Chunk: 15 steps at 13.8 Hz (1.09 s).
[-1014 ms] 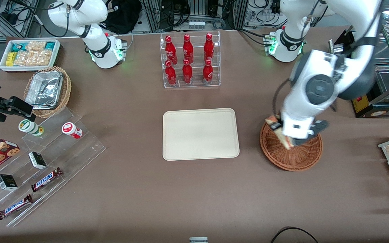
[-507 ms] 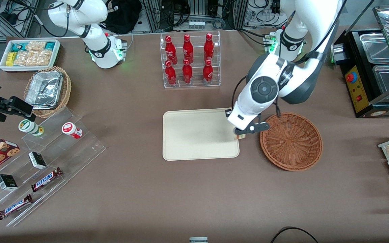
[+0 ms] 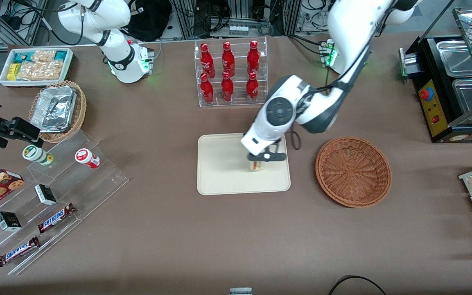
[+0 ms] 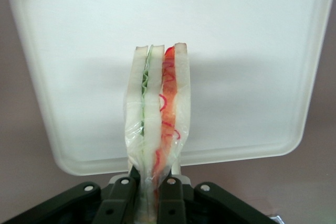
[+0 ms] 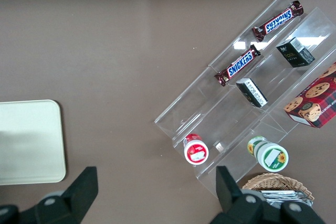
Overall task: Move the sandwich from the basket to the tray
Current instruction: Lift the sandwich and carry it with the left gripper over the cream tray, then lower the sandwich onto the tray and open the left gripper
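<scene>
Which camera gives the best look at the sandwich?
The left wrist view: the sandwich is in the middle of it, layers clear, pinched in the tool above the tray. The front view shows only a sliver under the arm. The right wrist view misses it.

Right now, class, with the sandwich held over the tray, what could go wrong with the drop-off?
1. The claw pinches only one end of the sandwich, held on edge; released, it may topple or fall open.
2. It hangs over the part of the tray nearer the basket, so a tumble could reach the rim.
</scene>
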Each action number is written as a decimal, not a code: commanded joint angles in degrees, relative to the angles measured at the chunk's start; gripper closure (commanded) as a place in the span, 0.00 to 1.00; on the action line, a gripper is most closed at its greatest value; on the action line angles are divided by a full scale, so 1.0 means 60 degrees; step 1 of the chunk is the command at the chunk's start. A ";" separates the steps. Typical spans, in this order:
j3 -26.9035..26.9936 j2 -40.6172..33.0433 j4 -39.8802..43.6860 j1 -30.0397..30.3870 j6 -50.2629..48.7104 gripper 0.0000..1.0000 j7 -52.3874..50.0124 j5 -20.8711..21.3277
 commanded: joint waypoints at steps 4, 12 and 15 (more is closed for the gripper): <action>0.0161 0.1176 0.0884 -0.0507 0.0441 0.86 -0.0693 0.0332; 0.0191 0.1734 0.0869 -0.0683 0.1306 0.51 -0.1912 0.1344; 0.0191 0.1617 0.0840 -0.0683 0.1263 0.00 -0.1926 0.1344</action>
